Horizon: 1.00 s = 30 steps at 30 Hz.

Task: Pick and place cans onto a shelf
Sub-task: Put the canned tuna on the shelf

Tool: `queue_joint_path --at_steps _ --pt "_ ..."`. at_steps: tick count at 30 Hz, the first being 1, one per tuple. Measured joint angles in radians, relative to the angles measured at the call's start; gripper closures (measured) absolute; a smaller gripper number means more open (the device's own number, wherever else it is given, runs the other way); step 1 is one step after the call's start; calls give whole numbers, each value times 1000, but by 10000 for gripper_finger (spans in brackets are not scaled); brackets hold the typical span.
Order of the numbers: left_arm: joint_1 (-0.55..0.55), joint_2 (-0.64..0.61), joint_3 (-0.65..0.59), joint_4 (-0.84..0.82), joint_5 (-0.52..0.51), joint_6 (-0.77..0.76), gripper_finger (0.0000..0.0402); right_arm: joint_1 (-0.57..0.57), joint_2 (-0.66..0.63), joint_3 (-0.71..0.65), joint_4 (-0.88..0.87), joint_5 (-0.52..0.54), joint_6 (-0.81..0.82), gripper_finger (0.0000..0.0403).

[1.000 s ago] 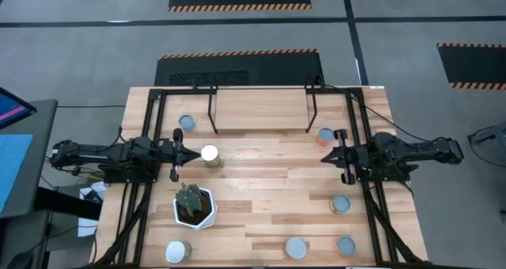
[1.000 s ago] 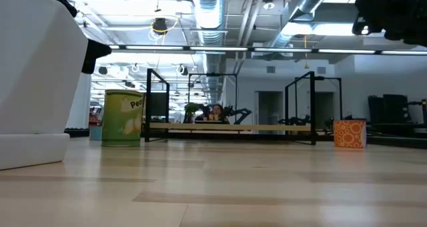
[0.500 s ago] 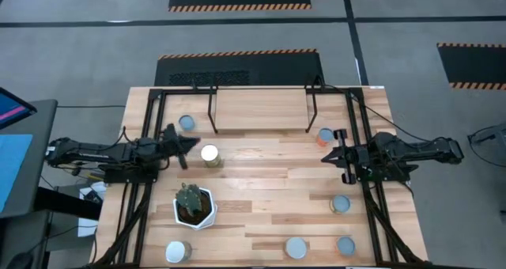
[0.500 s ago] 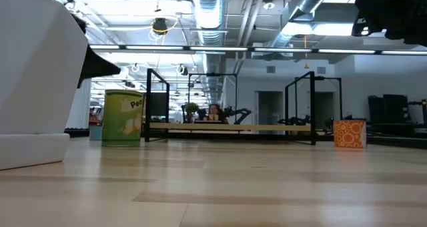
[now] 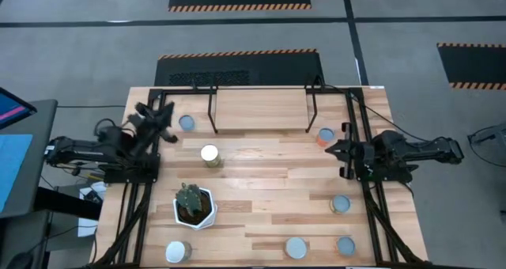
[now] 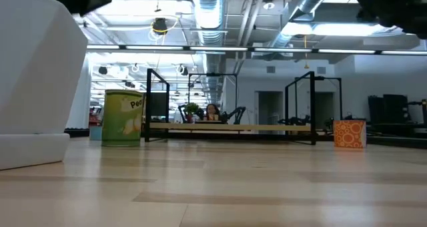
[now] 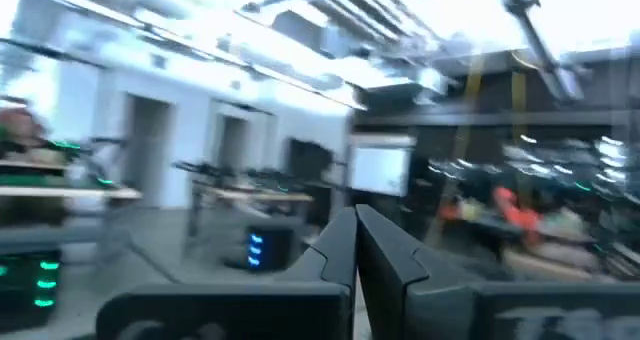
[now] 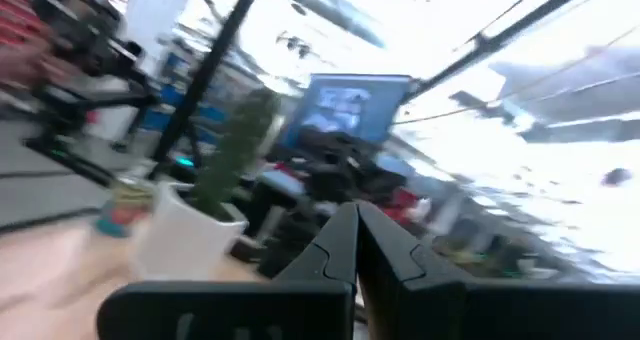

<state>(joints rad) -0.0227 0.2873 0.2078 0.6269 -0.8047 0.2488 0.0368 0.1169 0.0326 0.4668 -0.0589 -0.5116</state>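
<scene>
the shelf (image 5: pixel 261 109) at the far middle of the table (image 5: pixel 261 214) carries nothing on its top; by the look of it the task has not begun to show results and every can is yet to be placed.

seven cans stand on the tabletop. one blue-topped can (image 5: pixel 186 123) is just beside the shelf's left legs, and an orange can (image 5: pixel 325 135) is just beside its right legs. a white-topped can (image 5: pixel 209 153) with a yellow-green label stands in front of the shelf, toward the left. a fourth can (image 5: pixel 341 203) sits by the right edge, and three more line the near edge: one at the left (image 5: pixel 178 251), one in the middle (image 5: pixel 296 247), one toward the right (image 5: pixel 345 244). in the low view the yellow-green can and the orange one stand upright on either side of the shelf.

the left gripper (image 5: pixel 158 115) is raised near the far left corner, close to the blue-topped can but apart from it, its fingers pressed together and holding nothing. the right gripper (image 5: pixel 341 148) hovers by the right edge, near the orange can, fingers likewise closed on nothing.

a cactus pot (image 5: pixel 194 205) stands on the left half, between the white-topped can and the near-left one; it is no part of the job.

likely next: a gripper must open and descend on its nearest can.
</scene>
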Motion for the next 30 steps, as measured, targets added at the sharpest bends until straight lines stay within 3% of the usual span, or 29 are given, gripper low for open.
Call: queue_joint_path --at_steps 3,6,9,13,17,21,27,30 --pt "0 4 138 -402 -126 -116 402 0 0 0 14 152 -77 378" --pt "13 56 295 -814 -151 -369 401 0 0 2 23 302 -92 378" --pt "48 132 424 -1055 -144 -541 401 0 0 3 54 390 -92 378" --pt "127 262 555 -1281 -37 -676 401 -20 0 3 75 406 -92 378" --pt "270 426 634 -1460 87 -742 401 -59 0 3 73 408 -86 378" --pt "457 602 661 -1551 223 -644 401 -108 0 3 85 408 -36 378" --pt "715 795 668 -1472 553 -425 402 -176 0 18 90 408 69 378" --pt "805 858 668 -1442 623 -369 401 -199 0 26 58 405 104 378"
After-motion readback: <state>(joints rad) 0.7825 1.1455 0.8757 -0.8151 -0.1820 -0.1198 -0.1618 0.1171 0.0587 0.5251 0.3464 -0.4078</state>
